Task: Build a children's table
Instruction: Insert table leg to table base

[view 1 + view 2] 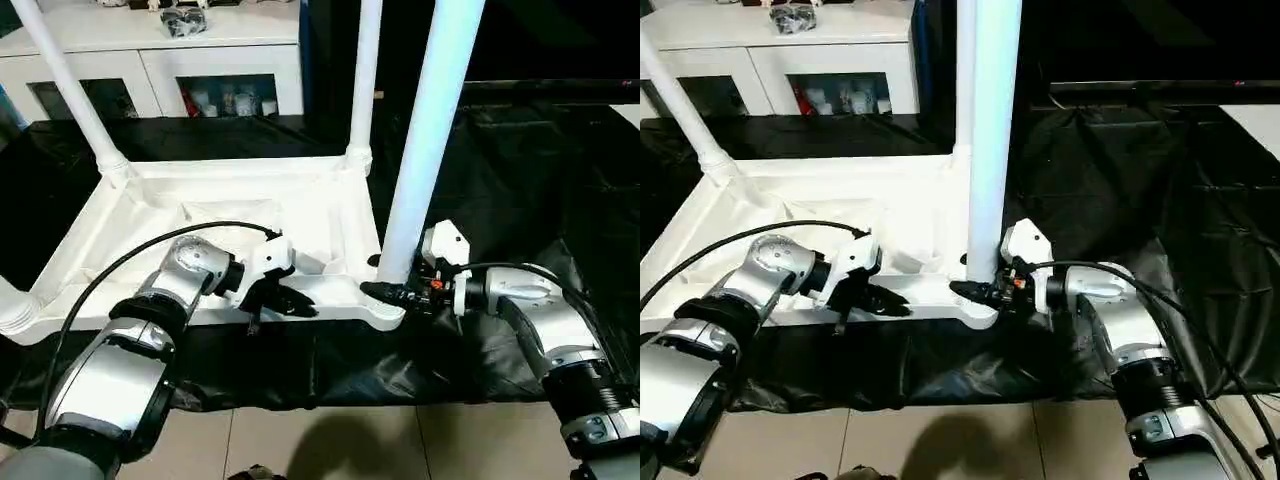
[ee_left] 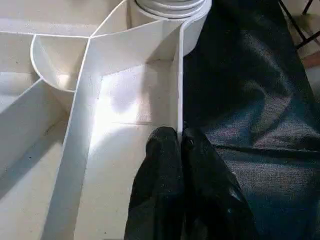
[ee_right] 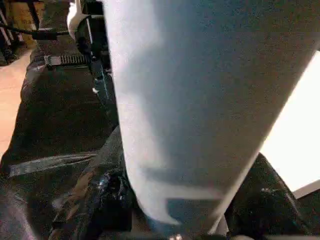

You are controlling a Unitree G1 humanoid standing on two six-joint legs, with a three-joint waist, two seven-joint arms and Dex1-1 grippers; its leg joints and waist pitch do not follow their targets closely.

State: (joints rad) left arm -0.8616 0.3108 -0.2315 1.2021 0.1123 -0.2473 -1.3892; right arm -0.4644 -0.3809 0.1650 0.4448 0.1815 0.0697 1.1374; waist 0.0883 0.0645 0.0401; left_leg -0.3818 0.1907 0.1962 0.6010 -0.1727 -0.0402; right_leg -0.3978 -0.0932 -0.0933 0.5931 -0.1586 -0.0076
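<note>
The right gripper (image 1: 392, 291) is clamped on the fourth leg (image 1: 430, 130), holding it upright at the near right corner socket (image 1: 385, 300) of the upturned tabletop (image 1: 230, 215), which lies on black cloth (image 1: 520, 170). The left gripper (image 1: 283, 300) pinches the near rim (image 2: 179, 90), fingers together, steadying it. This looks like the last leg going in; next it likely needs turning or pressing home. Two far legs (image 1: 365, 70) already stand. The left wrist view shows the ribs (image 2: 85, 100); the head views hide them.
</note>
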